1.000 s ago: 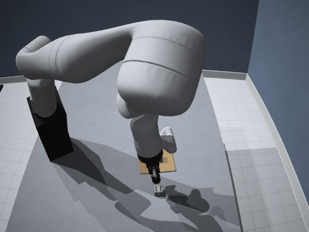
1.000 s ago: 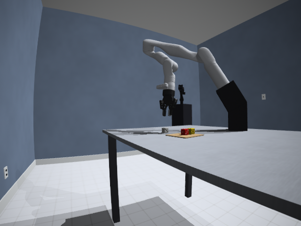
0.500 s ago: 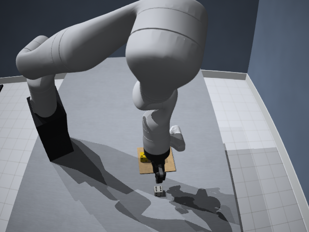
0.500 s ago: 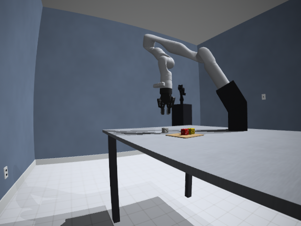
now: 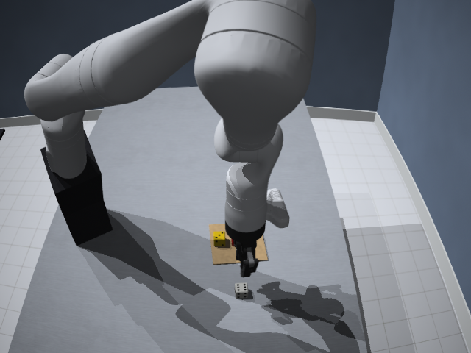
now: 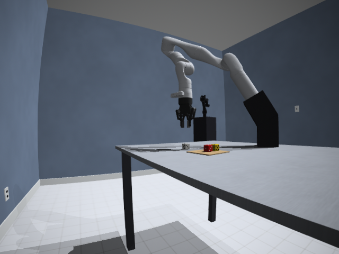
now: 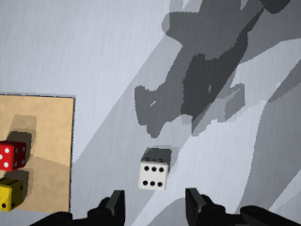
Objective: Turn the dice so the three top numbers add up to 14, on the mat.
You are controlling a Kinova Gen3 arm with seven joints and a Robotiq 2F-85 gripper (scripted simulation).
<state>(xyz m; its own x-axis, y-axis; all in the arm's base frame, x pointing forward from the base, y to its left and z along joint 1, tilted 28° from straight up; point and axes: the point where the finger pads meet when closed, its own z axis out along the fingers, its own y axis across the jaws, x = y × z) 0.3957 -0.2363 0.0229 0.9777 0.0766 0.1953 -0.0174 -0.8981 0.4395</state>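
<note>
The white die (image 5: 241, 290) (image 6: 186, 146) (image 7: 152, 175) sits flat on the desk (image 5: 163, 182) (image 6: 246, 169) (image 7: 103, 42) off the mat (image 5: 224, 257) (image 6: 209, 153) (image 7: 52, 141), six up, a cube without a long axis; the half-open, empty fingers (image 5: 249, 268) (image 6: 185, 125) point down above it. From overhead, the arm (image 5: 255, 76) (image 6: 186, 79) mostly hides the red die (image 5: 232, 242) (image 6: 207, 148) (image 7: 11, 155).

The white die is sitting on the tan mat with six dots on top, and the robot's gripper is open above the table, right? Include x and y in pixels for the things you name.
Not quite: the white die (image 5: 241, 288) (image 6: 185, 146) (image 7: 153, 176) sits on the table, off the mat (image 5: 224, 256) (image 6: 209, 153) (image 7: 52, 122), as the top view shows. The rest is right.
</note>
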